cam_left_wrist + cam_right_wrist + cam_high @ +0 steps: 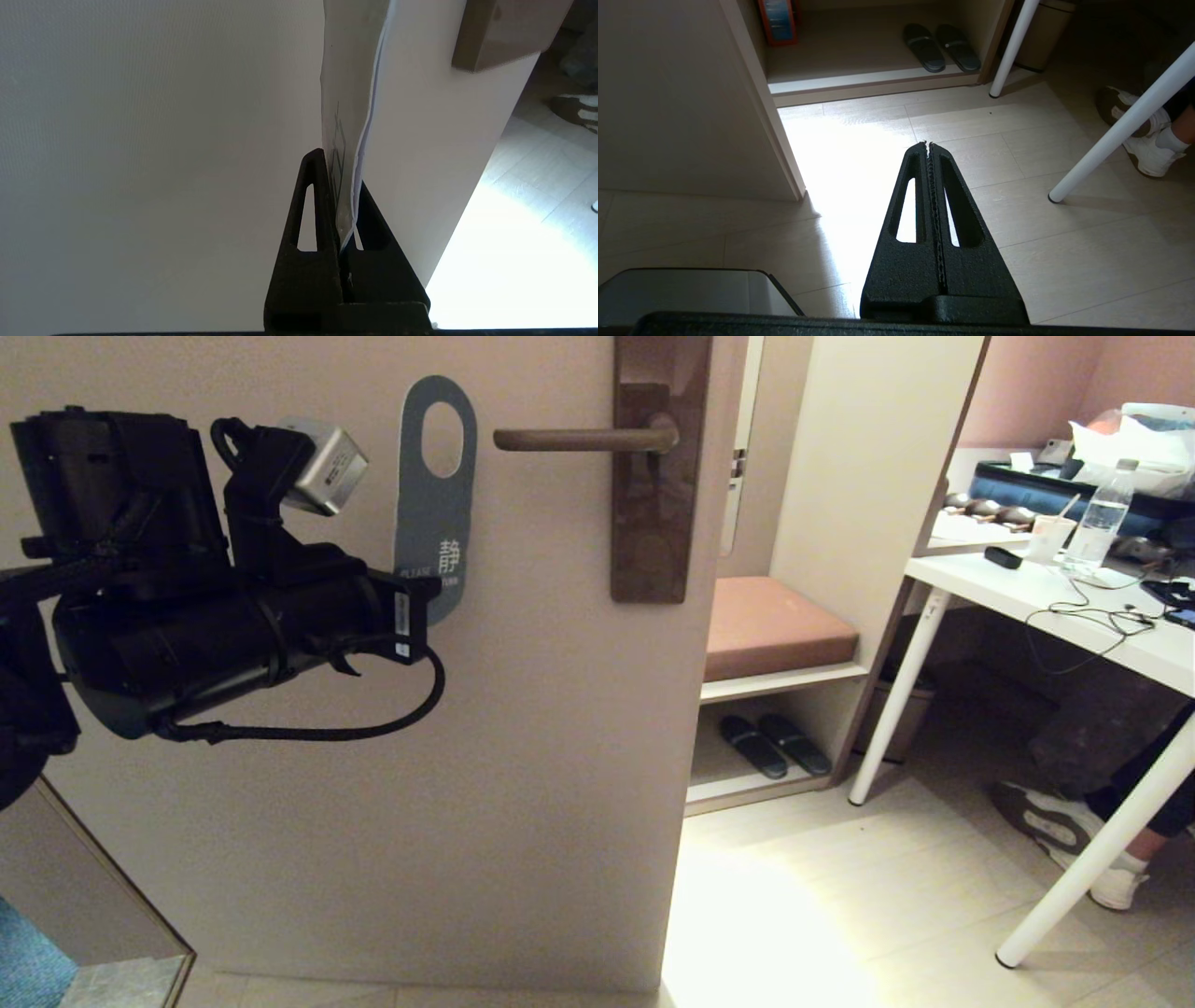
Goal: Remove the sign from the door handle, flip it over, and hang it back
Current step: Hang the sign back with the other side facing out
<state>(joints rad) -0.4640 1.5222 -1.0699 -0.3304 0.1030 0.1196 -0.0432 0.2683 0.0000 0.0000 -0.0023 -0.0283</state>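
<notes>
The sign [431, 523] shows its blue side in the head view and stands upright against the door. Its oval hole is level with the door handle [579, 439], just left of the lever's free tip and not over it. My left gripper [429, 607] is shut on the sign's lower end. In the left wrist view the sign [350, 93] rises edge-on from between the black fingers of the left gripper [341, 172]. The brown backplate [653, 523] lies to the right. My right gripper [928, 145] is shut and empty, low over the floor, out of the head view.
The door's edge [695, 709] borders an alcove with a cushioned bench [775, 625] and slippers [775, 745] below. A white desk [1074, 616] with clutter and a seated person's shoe [1055, 821] stand at the right. A doorway with blue carpet and a grey stone threshold is low at the left.
</notes>
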